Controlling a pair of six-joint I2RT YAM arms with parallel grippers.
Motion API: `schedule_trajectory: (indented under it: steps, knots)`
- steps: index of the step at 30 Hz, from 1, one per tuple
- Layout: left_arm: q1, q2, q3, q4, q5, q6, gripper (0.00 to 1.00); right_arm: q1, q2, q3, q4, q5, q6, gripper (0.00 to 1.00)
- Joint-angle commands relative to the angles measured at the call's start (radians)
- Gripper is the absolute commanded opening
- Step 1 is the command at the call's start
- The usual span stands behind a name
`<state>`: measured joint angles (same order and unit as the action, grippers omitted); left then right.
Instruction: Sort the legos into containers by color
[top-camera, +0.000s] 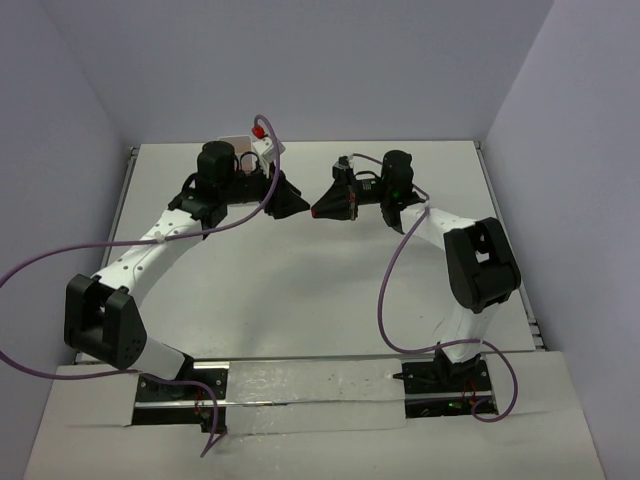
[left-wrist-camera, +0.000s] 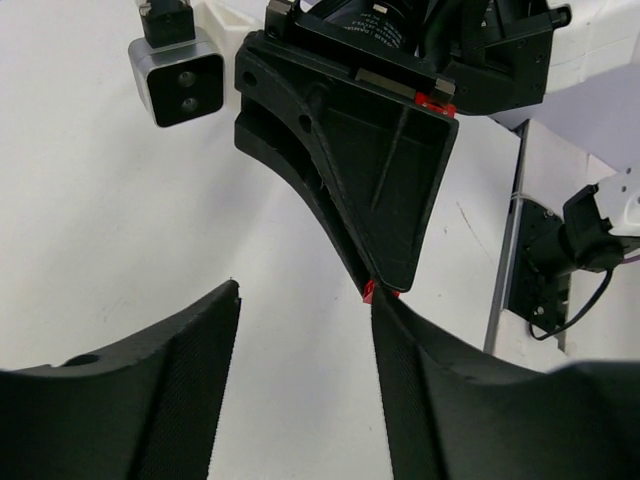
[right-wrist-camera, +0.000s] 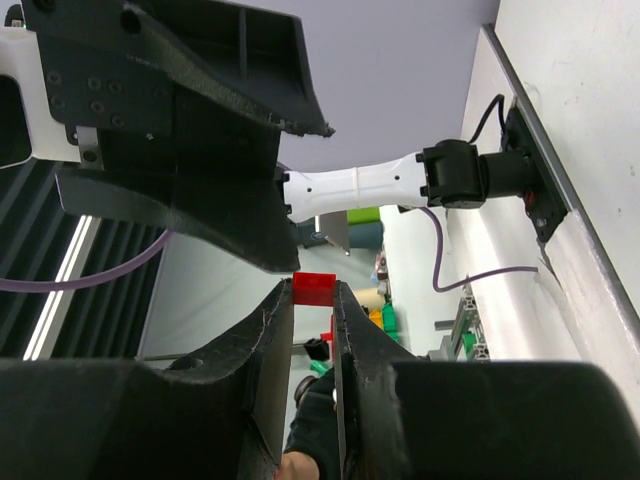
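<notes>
1. Step, as we read it: mid-air handover of one red lego (right-wrist-camera: 314, 288) btwn arms, above far-middle of the table (top-camera: 300, 300).
2. Right end effector (right-wrist-camera: 313, 303) clamped on it; left end effector (left-wrist-camera: 305, 290) jaws apart, one fingertip right beside it.
3. Next, we reckon: close left on it, open right, then carry to where reds go.
4. Looks tiny, glossy, rectangular.

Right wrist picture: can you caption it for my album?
Right gripper pinching a red lego brick, left gripper open just beyond.

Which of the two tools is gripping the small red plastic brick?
The right tool, shut on the small red plastic brick at its tips; the left tool stands open.
</notes>
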<state>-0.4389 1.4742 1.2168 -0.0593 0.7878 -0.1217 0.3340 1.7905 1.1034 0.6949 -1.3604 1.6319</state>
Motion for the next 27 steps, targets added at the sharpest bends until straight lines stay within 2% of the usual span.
schedule_trajectory:
  steps: [1,5,15,25,27]
  knots:
    - [0.0,-0.02,-0.017,0.041,0.071,0.01,0.64,-0.003,0.014,0.019,0.046,-0.023,0.013,0.07]
    - [-0.001,-0.021,-0.026,0.05,0.099,0.014,0.62,-0.006,0.018,0.019,0.054,-0.022,0.024,0.07]
    - [-0.015,-0.004,-0.022,0.099,0.143,-0.006,0.47,-0.006,0.024,0.018,0.06,-0.019,0.038,0.08]
    - [-0.043,0.015,-0.014,0.085,0.114,0.011,0.49,-0.006,0.022,0.015,0.068,-0.017,0.049,0.08]
    - [-0.047,0.015,-0.014,0.083,0.109,0.017,0.47,-0.006,0.021,0.014,0.066,-0.014,0.051,0.08]
